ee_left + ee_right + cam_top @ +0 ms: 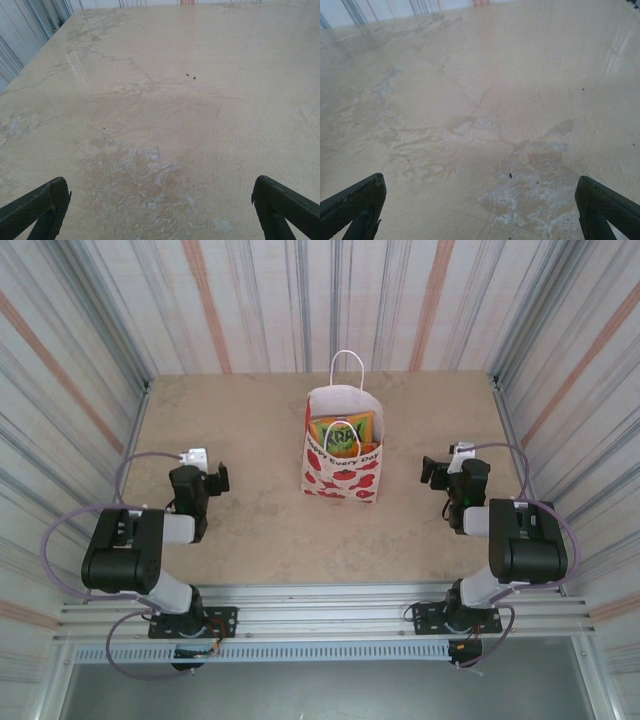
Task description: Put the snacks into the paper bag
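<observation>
The left end effector [222, 478] hovers low over the tabletop [260, 540] with its jaws wide apart and nothing between them. In its wrist view [160, 184] the two dark fingers [42, 205] sit in the bottom corners, with bare, mottled beige surface between them. The right end effector [432, 472] is the same: jaws spread, nothing held. In its wrist view [480, 181] there is scuffed tabletop between the fingers [357, 202].

Seen from above, both arms are bolted at the 6 o'clock edge, on a metal rail [320, 605]. Each arm is folded back so that its end effector points toward the 12 o'clock edge of the tabletop.

Further out, near the centre and a little toward 12 o'clock, the paper bag [342, 468] stands upright. It is white with red tomato prints and a line of text across the front. The left end effector is at about the bag's 9 o'clock and the right one at about its 3 o'clock, and both are well apart from it.

The snacks [343, 437] are inside the bag and show through its open mouth. A green packet is in front, with orange and yellow edges behind it, and I cannot tell how many there are. One white loop handle [347, 358] stands up at the 12 o'clock side, and the other droops over the packets.

Striped corrugated walls [90, 370] close in the tabletop.
</observation>
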